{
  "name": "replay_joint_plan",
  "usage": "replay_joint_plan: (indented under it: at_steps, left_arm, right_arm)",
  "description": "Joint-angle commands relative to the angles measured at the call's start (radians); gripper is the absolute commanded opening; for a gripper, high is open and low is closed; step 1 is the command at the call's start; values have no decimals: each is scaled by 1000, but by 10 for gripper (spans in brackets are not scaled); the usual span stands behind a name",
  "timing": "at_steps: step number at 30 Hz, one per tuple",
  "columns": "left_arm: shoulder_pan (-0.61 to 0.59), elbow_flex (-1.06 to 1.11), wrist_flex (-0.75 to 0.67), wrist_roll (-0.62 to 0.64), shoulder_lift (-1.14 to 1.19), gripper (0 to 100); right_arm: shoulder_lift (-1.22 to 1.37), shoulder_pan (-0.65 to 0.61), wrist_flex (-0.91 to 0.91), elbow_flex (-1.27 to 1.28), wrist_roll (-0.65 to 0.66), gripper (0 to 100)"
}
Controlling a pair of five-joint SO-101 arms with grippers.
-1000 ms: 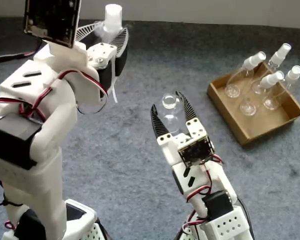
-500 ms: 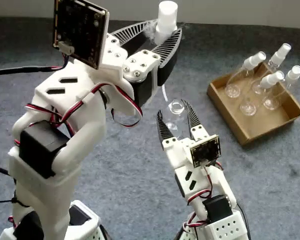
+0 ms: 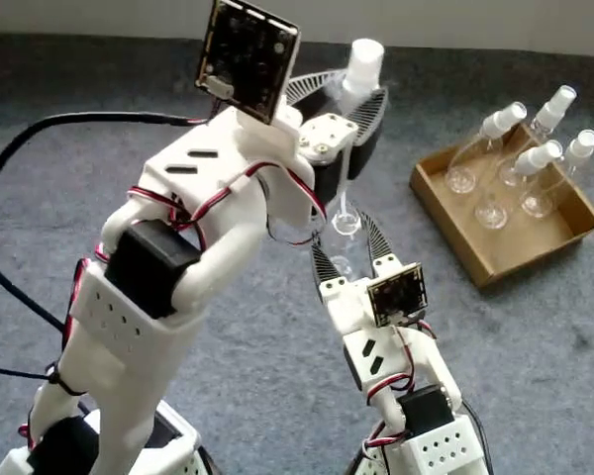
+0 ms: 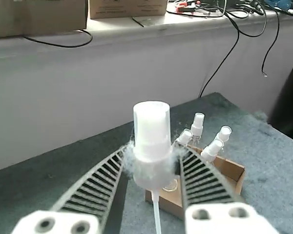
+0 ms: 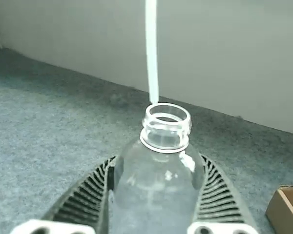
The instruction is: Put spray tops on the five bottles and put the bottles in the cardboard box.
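My left gripper [image 3: 353, 94] [image 4: 152, 178] is shut on a white spray top [image 3: 361, 67] [image 4: 150, 144], held high with its thin dip tube [image 3: 344, 183] [image 5: 152, 51] hanging down. The tube's tip sits right at the open neck of a clear bottle [image 3: 345, 226] [image 5: 158, 175]. My right gripper [image 3: 348, 252] [image 5: 156, 195] is shut on that bottle and holds it upright just under the left gripper. Several capped bottles [image 3: 520, 158] [image 4: 205, 139] lie in the cardboard box [image 3: 475, 247] [image 4: 232, 173] at the right.
Grey carpet [image 3: 228, 396] covers the table. The left arm's big white body [image 3: 178, 287] rises over the left and middle. A pale wall [image 4: 63, 87] stands behind the table's far edge.
The left arm swung right with the spray top, bringing its tube over the bottle's neck. The right gripper with the bottle shifted slightly nearer and lower in the high view.
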Motion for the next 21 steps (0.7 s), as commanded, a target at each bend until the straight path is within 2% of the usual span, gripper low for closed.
replay_joint_plan:
  at_steps: [1,14,17,21]
  left_arm:
    - [39,8,-44,3,-21,4]
    - [10,107,-87,0,-22,4]
    - [10,107,-87,-55,-22,4]
    - [13,101,-87,-68,-22,4]
  right_arm:
    - [-15,15,-4,-13,-12,105]
    - [-15,15,-4,-13,-12,105]
    - [-15,15,-4,-13,-12,105]
    - [-15,15,-4,-13,-12,105]
